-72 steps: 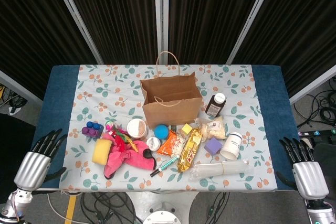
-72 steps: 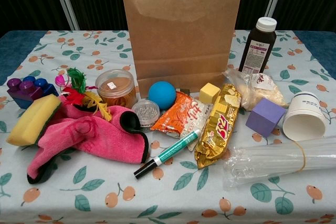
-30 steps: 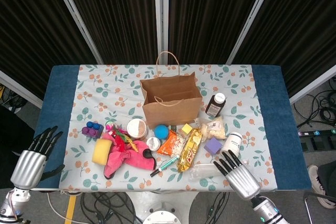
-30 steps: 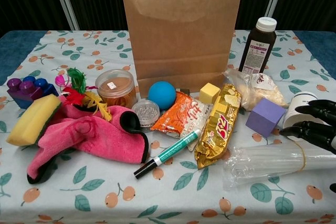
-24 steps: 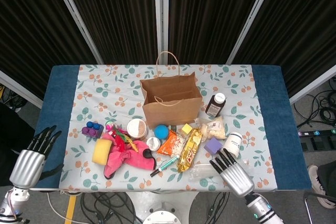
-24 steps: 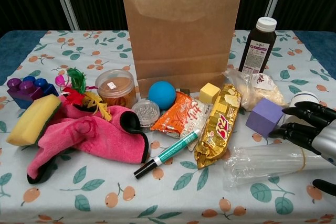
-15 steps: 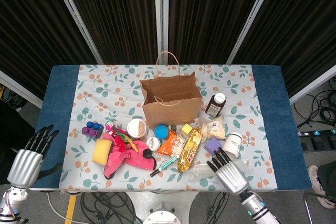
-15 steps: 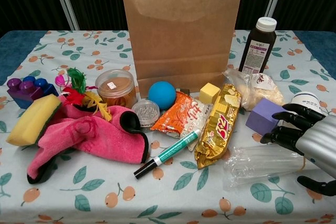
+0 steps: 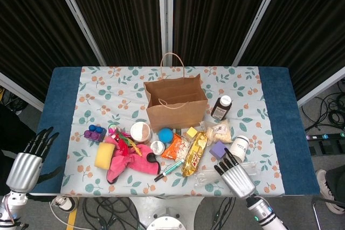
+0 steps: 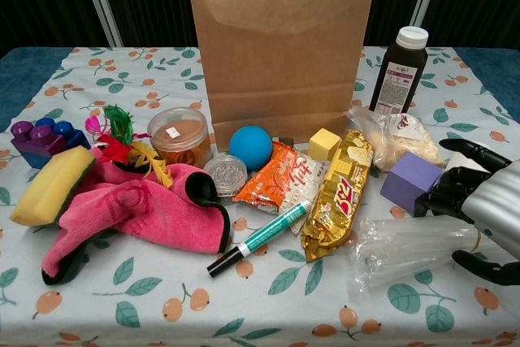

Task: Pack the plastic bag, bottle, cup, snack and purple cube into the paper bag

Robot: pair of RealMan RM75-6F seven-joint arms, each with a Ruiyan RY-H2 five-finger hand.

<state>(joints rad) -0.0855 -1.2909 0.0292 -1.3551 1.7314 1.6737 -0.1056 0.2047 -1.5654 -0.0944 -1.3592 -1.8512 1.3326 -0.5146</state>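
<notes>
Reaching in from the table's right edge over the last couple of seconds, the right hand (image 10: 487, 217) is now down low with fingers half-closed, closing on the clear plastic bag (image 10: 406, 247), which is lying flat at the front right, just beside the purple cube (image 10: 410, 180) and the cup (image 9: 239, 147). The left hand (image 9: 24, 165) is idling open off the left edge. Nothing is packed yet; the paper bag (image 10: 283, 46) is standing open behind, so the plastic bag looks like the first pick.
</notes>
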